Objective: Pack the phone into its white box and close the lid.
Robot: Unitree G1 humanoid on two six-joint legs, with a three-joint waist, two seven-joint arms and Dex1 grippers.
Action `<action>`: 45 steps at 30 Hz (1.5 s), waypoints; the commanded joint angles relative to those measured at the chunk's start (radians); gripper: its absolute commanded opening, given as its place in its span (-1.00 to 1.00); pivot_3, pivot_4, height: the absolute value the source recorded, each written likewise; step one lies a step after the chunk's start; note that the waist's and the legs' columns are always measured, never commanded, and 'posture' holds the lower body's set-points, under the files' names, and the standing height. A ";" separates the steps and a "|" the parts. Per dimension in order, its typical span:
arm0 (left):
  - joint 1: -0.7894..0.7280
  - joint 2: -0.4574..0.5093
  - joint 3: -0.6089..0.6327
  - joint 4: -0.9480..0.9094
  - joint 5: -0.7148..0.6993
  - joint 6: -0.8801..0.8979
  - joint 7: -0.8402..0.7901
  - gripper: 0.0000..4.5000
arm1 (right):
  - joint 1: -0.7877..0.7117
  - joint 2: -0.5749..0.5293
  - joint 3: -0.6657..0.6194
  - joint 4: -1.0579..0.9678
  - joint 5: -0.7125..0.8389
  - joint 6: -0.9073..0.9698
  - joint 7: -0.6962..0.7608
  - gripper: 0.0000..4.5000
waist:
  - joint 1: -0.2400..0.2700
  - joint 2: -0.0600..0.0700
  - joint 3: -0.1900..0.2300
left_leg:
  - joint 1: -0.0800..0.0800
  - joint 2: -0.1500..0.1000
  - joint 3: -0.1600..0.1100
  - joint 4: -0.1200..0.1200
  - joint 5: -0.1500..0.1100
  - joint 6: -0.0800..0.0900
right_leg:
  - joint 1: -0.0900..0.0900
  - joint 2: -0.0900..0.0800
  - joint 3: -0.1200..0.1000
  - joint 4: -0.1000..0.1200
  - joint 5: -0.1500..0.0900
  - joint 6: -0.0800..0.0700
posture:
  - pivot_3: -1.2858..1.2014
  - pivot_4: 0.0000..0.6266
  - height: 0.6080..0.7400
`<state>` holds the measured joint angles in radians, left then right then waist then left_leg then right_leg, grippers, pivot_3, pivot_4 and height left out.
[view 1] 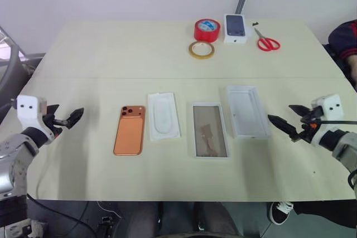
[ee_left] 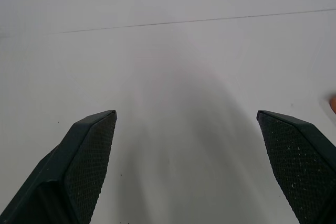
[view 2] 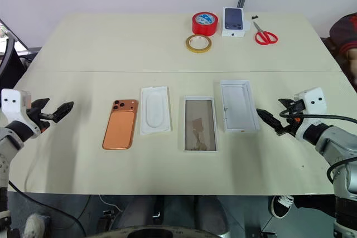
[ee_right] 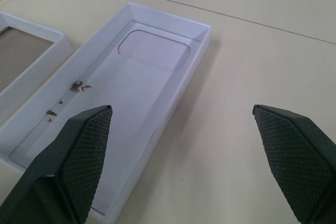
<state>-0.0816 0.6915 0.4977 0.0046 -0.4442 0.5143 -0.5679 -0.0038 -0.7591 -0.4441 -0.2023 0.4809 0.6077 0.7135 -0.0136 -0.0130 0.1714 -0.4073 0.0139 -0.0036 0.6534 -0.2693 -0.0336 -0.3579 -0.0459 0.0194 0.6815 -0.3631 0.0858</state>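
The orange-copper phone (view 1: pixel 129 130) lies back up on the table, left of centre. To its right lies a white insert (view 1: pixel 163 116), then the white box (view 1: pixel 194 132) with a brownish-grey inside, then the white lid (view 1: pixel 247 111), hollow side up. My left gripper (view 1: pixel 70 115) hovers open over bare table, to the left of the phone. On the other side my right gripper (view 1: pixel 280 112) is open just right of the lid (ee_right: pixel 136 93), apart from it. Neither gripper has anything between its fingers.
At the back of the table lie a red tape roll (view 1: pixel 207 29), a tan tape ring (view 1: pixel 201 49), a small white carton (view 1: pixel 236 28) printed with a phone picture, and red scissors (view 1: pixel 267 42). A person (view 1: pixel 346 40) sits at the far right edge.
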 commanded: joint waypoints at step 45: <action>-0.358 -0.572 -0.122 -0.444 -0.320 1.036 0.603 1.00 | -0.089 -0.089 0.188 -0.337 0.078 0.106 0.046 0.99 | 0.006 -0.001 0.000 | -0.002 0.000 -0.002 0.009 0.000 0.000 | 0.002 0.002 -0.001 0.002 0.000 0.000 | 0.03 -0.52 1.00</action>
<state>-0.4278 0.1298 0.3503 -0.4328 -0.7789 1.5242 0.0160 -0.0877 -0.8283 -0.2465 -0.5047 0.5530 0.7225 0.7524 -0.0077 -0.0139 0.1715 -0.4094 0.0135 -0.0059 0.6619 -0.2695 -0.0332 -0.3559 -0.0436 0.0186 0.6832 -0.3630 0.0862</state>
